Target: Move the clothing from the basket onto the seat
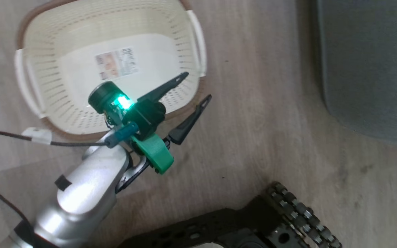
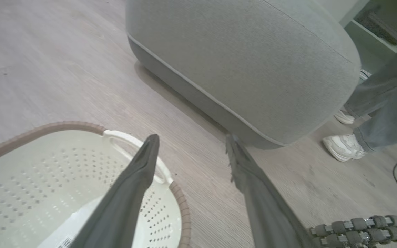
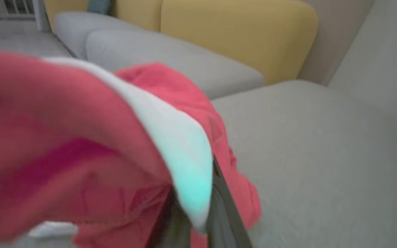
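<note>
In the head view the basket (image 1: 64, 113) lies empty at far left, with the left gripper (image 1: 196, 86) open and holding nothing over its near right rim. The left wrist view shows a person's shoes (image 2: 345, 146) just beside the seat (image 2: 246, 69). In the right wrist view the right gripper (image 3: 198, 220) clamps the clothing (image 3: 81, 155) above the seat, and release looks like the only step left.

Open floor (image 1: 260, 86) between the basket (image 1: 47, 69) and the seat (image 1: 367, 69), a person's legs (image 2: 388, 110) just past the seat's far corner.

Red-white clothing (image 3: 81, 155) above grey seat (image 3: 322, 155); basket (image 1: 181, 44) upright
</note>
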Controlling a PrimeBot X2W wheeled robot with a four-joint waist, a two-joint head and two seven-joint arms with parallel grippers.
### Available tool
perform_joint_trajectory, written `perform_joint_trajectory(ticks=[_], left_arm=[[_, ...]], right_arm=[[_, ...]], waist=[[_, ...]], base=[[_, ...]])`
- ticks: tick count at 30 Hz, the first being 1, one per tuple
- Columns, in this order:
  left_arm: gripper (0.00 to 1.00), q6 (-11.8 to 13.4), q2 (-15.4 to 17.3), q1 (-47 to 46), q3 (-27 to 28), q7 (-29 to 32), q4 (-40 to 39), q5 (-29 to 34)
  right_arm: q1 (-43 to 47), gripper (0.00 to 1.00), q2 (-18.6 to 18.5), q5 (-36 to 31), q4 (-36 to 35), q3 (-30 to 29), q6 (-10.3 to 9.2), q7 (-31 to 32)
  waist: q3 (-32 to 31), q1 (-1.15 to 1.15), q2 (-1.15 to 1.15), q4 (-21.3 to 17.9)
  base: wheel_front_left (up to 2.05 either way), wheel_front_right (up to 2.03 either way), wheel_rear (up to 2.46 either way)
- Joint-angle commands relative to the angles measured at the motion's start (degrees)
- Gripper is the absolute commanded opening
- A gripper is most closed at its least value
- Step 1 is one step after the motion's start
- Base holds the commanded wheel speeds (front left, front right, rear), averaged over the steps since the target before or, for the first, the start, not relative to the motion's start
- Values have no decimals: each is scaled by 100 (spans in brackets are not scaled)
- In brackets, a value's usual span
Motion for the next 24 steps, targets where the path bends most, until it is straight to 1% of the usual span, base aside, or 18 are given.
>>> perform_joint_trajectory(ticks=[1, 4, 5, 6, 7, 8, 15, 22, 24], left_arm=[[100, 0, 122, 116, 72, -67, -131, 48], [100, 18, 178, 163, 75, -50, -118, 15], [100, 25, 198, 177, 84, -43, -114, -1], [100, 31, 217, 190, 93, -38, -111, -18], [100, 36, 233, 198, 104, -34, -113, -35], [100, 43, 247, 205, 115, -33, -116, -48], [100, 84, 197, 271, 174, -42, -83, -175], [100, 114, 28, 419, 204, -55, 68, -341], [100, 114, -42, 482, 219, -60, 126, -390]], right_arm=[[200, 0, -19, -20, -88, -125, -2, -79], [452, 0, 144, 6, -129, -214, -2, -97], [533, 17, 193, 18, -211, -216, -2, -98], [611, 42, 236, 44, -301, -222, -2, -99], [696, 77, 260, 52, -389, -205, -2, -99], [789, 100, 276, 48, -458, -176, -2, -100], [1361, 100, 199, -4, -542, 183, -2, -101], [2132, 100, 136, 33, -213, 741, -2, -101], [2380, 100, 167, 145, -148, 843, -2, -101]], waist=[[13, 0, 0, -282], [-67, 0, 0, -430], [-103, 0, 0, -472], [-146, 0, 0, -506], [-189, 0, 0, -535], [-244, 0, 0, -557], [-653, 0, 0, -617], [-1095, 0, 0, -680], [-1225, 0, 0, -668]], base=[[0, 0, 0], [0, 0, 0], [0, 0, 0], [0, 0, 0], [0, 0, 0], [0, 0, 0], [0, 0, 0], [0, 0, 0], [0, 0, 0]])
